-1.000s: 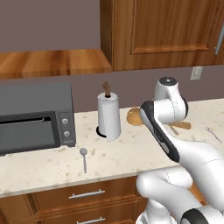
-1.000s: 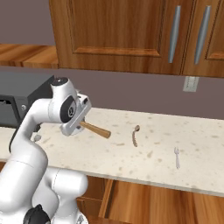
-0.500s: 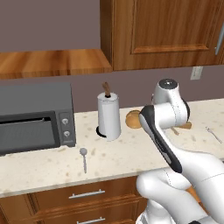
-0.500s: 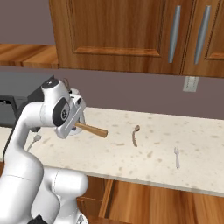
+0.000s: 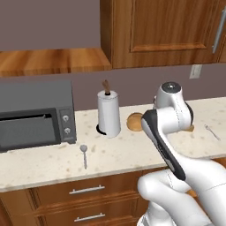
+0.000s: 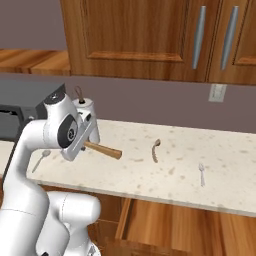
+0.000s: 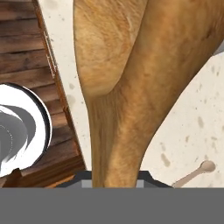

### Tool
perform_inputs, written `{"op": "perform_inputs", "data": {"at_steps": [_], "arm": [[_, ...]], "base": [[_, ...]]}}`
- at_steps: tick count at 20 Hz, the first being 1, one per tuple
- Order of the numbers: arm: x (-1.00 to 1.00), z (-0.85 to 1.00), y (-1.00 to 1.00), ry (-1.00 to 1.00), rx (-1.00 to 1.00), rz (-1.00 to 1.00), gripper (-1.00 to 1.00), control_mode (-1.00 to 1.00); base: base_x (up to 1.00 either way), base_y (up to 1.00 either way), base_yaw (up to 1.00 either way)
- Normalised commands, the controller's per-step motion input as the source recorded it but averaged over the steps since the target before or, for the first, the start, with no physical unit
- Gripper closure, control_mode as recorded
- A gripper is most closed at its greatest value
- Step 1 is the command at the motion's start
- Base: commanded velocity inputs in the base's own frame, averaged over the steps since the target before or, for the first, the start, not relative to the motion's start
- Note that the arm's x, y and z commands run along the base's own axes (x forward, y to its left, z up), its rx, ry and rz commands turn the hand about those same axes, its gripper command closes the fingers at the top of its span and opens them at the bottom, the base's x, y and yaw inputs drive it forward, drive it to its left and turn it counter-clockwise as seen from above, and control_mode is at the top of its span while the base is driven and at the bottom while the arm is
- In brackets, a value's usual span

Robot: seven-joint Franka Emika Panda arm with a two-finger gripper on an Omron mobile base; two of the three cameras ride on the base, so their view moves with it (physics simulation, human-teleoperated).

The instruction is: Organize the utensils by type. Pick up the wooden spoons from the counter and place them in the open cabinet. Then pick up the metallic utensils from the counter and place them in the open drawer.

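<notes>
**Wooden spoon up off the counter, gripped at the hand**

The wooden spoon (image 6: 102, 149) is airborne, centre-left of the right base view, handle sticking out to the right from behind the arm's wrist. The gripper (image 6: 80, 142) sits there, jaws nearly closed and clamped on the spoon. In the left base view the spoon's round bowl (image 5: 135, 122) peeks out left of the arm, just right of the paper towel roll (image 5: 108, 115). The hand view has the spoon's tan wood looming from the bottom centre up across the frame.

Down on the speckled counter (image 6: 165, 177), a small silver spoon (image 5: 84, 153) lies at lower left of the left base view, in front of the toaster oven (image 5: 34, 114). A dark utensil (image 6: 155, 149) and a small fork (image 6: 201, 173) lie right of centre in the right base view. The open drawer (image 6: 165, 225) shows below the counter edge.
</notes>
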Motion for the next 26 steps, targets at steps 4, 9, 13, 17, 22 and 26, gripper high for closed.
{"op": "perform_inputs", "data": {"at_steps": [4,9,13,17,22,26], "arm": [[0.00,0.00,0.00,0.00,0.00,0.00,1.00,1.00],[0.00,0.00,0.00,0.00,0.00,0.00,1.00,1.00],[0.00,0.00,0.00,0.00,0.00,0.00,1.00,1.00],[0.00,0.00,0.00,0.00,0.00,0.00,1.00,1.00],[0.00,0.00,0.00,0.00,0.00,0.00,1.00,1.00],[0.00,0.00,0.00,0.00,0.00,0.00,1.00,1.00]], "base": [[-0.02,0.55,0.00],[-0.02,0.56,0.00],[-0.36,0.04,-0.08],[-0.50,0.00,-0.23],[-0.37,0.00,-0.34],[-0.15,-0.12,-0.52]]}}
